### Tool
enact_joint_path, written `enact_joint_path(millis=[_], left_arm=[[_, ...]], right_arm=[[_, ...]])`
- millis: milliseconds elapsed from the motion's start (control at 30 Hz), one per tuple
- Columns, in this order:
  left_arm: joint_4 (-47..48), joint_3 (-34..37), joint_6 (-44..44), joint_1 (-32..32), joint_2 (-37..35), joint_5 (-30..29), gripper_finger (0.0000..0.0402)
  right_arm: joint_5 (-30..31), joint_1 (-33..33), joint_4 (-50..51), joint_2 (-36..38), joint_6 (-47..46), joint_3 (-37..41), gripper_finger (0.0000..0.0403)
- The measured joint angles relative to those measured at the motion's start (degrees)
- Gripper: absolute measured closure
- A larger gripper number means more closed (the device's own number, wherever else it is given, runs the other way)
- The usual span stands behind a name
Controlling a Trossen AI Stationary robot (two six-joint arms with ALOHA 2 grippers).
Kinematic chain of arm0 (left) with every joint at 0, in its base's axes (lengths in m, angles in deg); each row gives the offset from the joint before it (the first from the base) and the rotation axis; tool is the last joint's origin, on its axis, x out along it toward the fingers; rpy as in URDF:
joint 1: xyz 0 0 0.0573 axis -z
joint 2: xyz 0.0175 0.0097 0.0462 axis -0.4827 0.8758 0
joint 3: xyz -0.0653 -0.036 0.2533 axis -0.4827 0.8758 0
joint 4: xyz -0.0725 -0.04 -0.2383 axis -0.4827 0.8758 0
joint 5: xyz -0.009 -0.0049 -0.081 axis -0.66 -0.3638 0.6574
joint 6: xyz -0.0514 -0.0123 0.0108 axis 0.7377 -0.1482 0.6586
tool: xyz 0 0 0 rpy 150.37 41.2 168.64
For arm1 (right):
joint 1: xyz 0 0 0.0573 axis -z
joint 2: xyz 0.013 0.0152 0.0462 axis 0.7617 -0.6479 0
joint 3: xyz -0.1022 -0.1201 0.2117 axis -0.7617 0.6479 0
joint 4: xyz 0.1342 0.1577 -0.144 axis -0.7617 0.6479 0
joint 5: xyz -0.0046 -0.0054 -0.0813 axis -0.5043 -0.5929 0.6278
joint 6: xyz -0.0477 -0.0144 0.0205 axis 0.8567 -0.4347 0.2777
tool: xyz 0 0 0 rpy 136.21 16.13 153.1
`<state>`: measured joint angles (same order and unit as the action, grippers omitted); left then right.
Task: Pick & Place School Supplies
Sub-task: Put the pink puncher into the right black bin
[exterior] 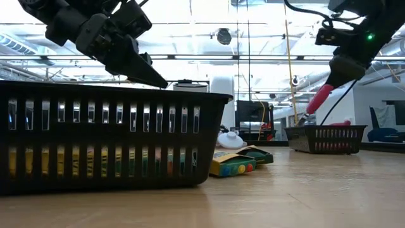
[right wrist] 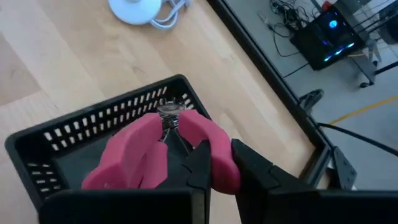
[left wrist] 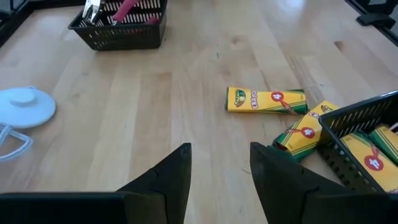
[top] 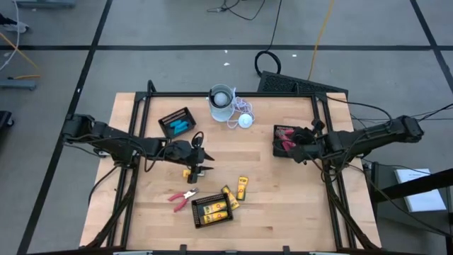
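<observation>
Red-handled tool [right wrist: 163, 152]: clenched in right hand [right wrist: 217, 163], poised over right mesh tray [right wrist: 37, 146], presumably for sorting with its kind. Left hand [left wrist: 219, 171]: released, empty, near crayon packs [left wrist: 266, 100] beside front tray [top: 212, 210], likely next pick.

Pale wooden tabletop [top: 269, 191] with black metal frame. Three black mesh plastic trays: one at the rear left [top: 177, 122], one at the right edge [top: 277, 142], one at the front centre [top: 212, 210]. White cup [top: 221, 100] at rear centre; white corded disc [top: 245, 120] just beside it.
</observation>
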<state>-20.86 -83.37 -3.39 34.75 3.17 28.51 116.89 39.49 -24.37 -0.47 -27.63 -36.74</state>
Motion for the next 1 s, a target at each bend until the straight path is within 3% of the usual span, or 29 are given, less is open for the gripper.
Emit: enact_joint_path(millis=[367, 767, 833, 1000], left_arm=[[0.0, 0.0, 0.0, -0.1, 0.0, -0.9, 0.0234], [0.0, 0.0, 0.0, -0.1, 0.0, -1.5, 0.0233], [0.0, 0.0, 0.0, -0.1, 0.0, -1.5, 0.0234], [0.0, 0.0, 0.0, -0.1, 0.0, -1.5, 0.0233]], right_arm=[[-4.5, -0.3, 1.7, -1.2, -4.1, -0.5, 0.0372], [-9.1, 2.6, -5.4, -7.4, -4.2, 4.0, 0.0371], [-10.3, 2.6, -5.9, -7.1, -3.4, 3.8, 0.0349], [-11.8, 2.6, -7.7, -5.1, -0.6, 3.6, 0.0250]])
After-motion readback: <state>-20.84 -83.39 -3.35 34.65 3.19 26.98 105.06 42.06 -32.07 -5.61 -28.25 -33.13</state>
